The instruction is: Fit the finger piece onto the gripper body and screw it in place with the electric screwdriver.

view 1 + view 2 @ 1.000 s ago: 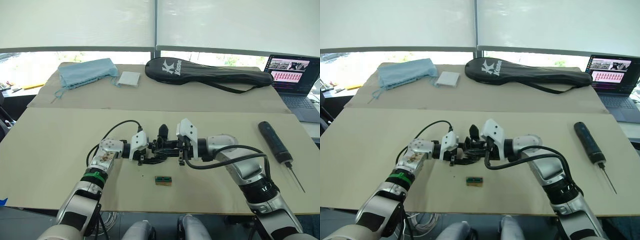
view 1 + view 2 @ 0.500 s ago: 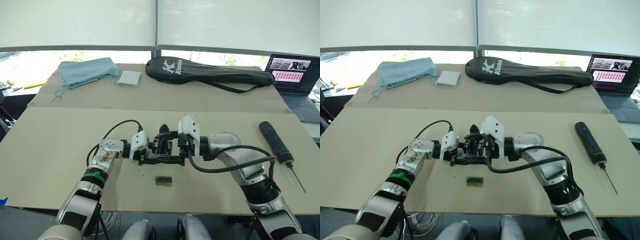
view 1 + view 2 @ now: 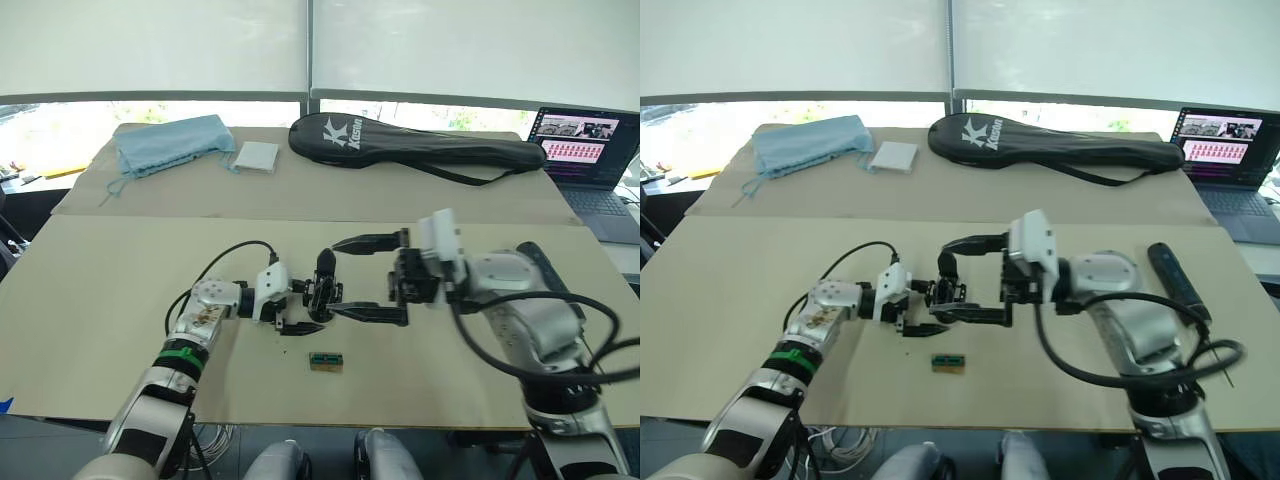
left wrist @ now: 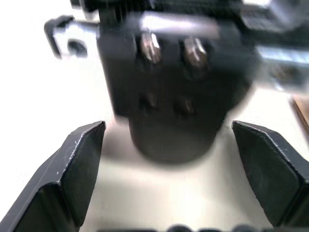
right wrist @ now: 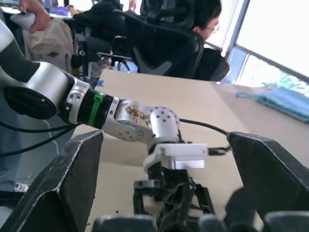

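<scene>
we see the gripper body near the middle of the tabletop, unclamped between our spread left hand and spread right hand, so it could tip or skid while the electric screwdriver lies by the right edge.

Matt black plastic gripper body with shiny metal screws, blue cloth

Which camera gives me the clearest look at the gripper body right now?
The left wrist view: the gripper body sits close between the open left gripper fingers, screws visible. Both eye views show it small on the table; the right wrist view catches part of it low down.
</scene>
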You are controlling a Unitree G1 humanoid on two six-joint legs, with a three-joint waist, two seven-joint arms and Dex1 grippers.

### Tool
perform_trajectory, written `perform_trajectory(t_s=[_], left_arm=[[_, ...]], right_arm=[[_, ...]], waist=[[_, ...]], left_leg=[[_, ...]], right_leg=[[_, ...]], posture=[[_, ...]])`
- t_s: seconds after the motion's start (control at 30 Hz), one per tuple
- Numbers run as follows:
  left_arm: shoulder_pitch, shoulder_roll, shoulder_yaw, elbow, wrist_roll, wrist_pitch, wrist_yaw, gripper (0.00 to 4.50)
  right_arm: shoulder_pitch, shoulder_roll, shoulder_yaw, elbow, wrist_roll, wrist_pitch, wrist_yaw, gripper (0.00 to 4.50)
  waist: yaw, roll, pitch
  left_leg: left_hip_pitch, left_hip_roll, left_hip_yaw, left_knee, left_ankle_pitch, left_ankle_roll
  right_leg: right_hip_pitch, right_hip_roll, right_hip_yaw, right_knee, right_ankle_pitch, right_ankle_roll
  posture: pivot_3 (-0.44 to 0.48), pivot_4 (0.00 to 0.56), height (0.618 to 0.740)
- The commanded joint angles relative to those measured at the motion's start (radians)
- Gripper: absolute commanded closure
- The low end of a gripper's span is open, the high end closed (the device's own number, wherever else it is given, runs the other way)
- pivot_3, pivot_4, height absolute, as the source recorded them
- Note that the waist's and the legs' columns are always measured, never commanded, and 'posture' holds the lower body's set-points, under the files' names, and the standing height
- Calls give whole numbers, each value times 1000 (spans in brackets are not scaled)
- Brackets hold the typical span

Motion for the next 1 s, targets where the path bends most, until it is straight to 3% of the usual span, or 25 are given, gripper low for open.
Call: perform_trajectory(t_s=[0.03,0.17,0.27,0.4,0.5,0.63,0.83,1.0], left_arm=[[63,91,80,-77,-76,69,-40,36],[133,144,198,-185,-202,36,-74,36],[192,216,270,-337,-314,140,-123,36],[210,265,328,-490,-413,267,-87,36],[137,256,373,-478,-454,342,-2,36],[103,250,339,-482,-447,376,-11,36],[83,243,311,-520,-479,452,-31,36],[53,219,307,-555,-506,492,-21,36]], right_arm=[[87,-78,-174,-105,100,41,-33,0],[307,-162,-383,-164,122,51,-66,0],[543,-161,-609,-170,60,-2,-58,0],[775,-128,-816,-187,47,-28,-46,0],[949,16,-982,-169,72,-66,-94,0],[1073,141,-1032,-147,53,-134,-141,0],[1179,242,-1047,-137,57,-182,-210,0],[1165,93,-979,-150,-47,-86,-313,0]], waist=[[1,0,0],[13,0,1],[31,0,1],[42,2,2],[50,2,2],[38,3,2],[9,6,4],[6,6,5]], left_leg=[[0,0,0,0,0,0],[0,1,0,-1,0,0],[-2,1,-1,-1,-1,2],[-1,1,-1,-1,-2,3],[0,1,-2,-2,-2,3],[8,0,1,-12,-2,2],[22,1,4,-17,-6,-6],[25,1,7,-17,-6,-6]], right_leg=[[0,0,0,0,0,0],[0,0,0,-1,-1,-1],[2,-1,-1,-5,0,0],[3,0,0,-9,1,2],[6,0,-1,-11,1,2],[9,1,3,-12,1,2],[19,4,10,-12,-1,4],[20,4,14,-12,-1,4]], posture=[[0,150,740],[0,150,740],[0,150,740],[0,150,740],[0,150,740],[0,150,740],[0,150,740],[0,150,740]])
